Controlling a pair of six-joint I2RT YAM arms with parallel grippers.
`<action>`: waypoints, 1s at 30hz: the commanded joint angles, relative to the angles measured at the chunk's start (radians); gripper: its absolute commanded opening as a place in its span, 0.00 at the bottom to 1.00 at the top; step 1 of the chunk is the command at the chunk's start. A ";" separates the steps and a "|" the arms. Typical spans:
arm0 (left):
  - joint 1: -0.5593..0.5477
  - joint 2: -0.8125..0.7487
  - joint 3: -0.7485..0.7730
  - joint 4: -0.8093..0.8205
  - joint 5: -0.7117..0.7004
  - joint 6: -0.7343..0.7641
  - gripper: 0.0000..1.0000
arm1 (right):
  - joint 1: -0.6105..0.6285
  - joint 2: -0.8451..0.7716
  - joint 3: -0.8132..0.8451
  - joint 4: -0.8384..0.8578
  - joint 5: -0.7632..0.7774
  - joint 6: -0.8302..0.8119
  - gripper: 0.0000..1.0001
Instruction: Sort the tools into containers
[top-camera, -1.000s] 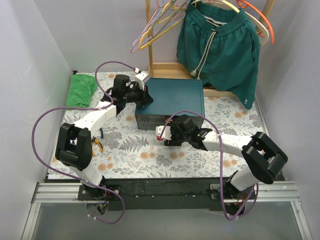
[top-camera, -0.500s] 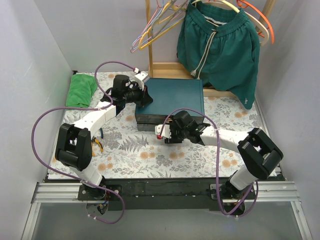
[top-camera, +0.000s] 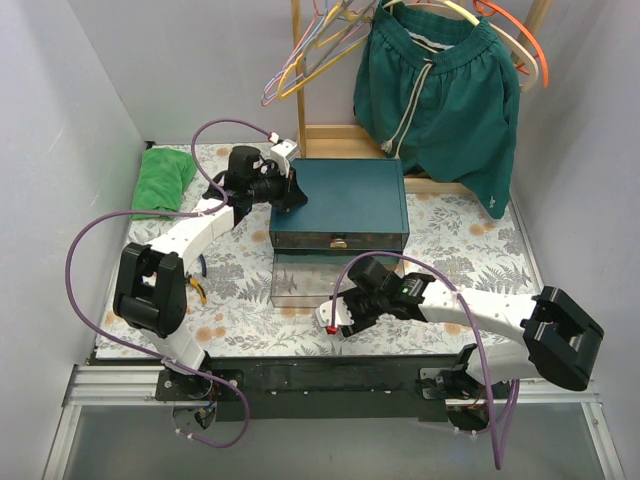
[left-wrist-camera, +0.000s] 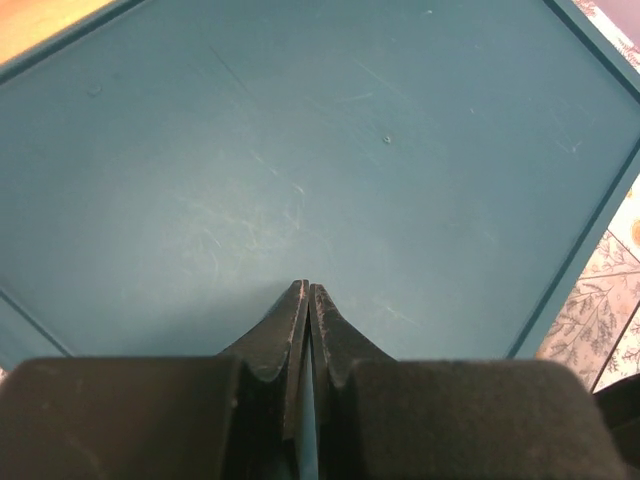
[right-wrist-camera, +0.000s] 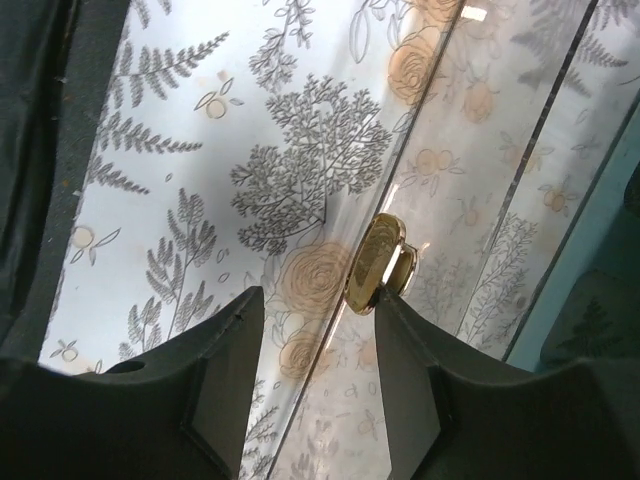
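The dark teal box (top-camera: 345, 198) stands mid-table. Its lower clear drawer (top-camera: 305, 280) is slid out toward the near edge. The upper drawer is in, and its brass pull (top-camera: 339, 242) shows. My right gripper (top-camera: 340, 316) is at the slid-out drawer's front. In the right wrist view it (right-wrist-camera: 320, 296) is open, with that drawer's brass pull (right-wrist-camera: 380, 265) touching the right finger's tip. My left gripper (top-camera: 290, 195) is shut and empty, tips on the box top (left-wrist-camera: 308, 286). Orange-and-black pliers (top-camera: 198, 287) lie at the left, partly hidden by the left arm. Screwdrivers are out of view.
A green folded cloth (top-camera: 163, 180) lies at the back left. A wooden rack (top-camera: 340, 135) behind the box holds coloured hangers (top-camera: 310, 50) and green shorts (top-camera: 440, 95). Grey walls close in both sides.
My right gripper has moved toward the near edge, and the lower drawer has slid out of the box with it. My left gripper has stayed on the box top.
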 joint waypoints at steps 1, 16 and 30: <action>-0.003 -0.026 0.065 -0.067 -0.016 -0.008 0.19 | 0.040 -0.008 0.038 -0.357 -0.260 -0.100 0.55; 0.191 -0.335 0.018 -0.458 -0.475 -0.067 0.81 | 0.014 -0.109 0.291 -0.734 -0.153 -0.119 0.60; 0.332 -0.258 -0.142 -0.529 -0.528 0.005 0.69 | -0.320 -0.128 0.485 -0.425 -0.159 0.233 0.59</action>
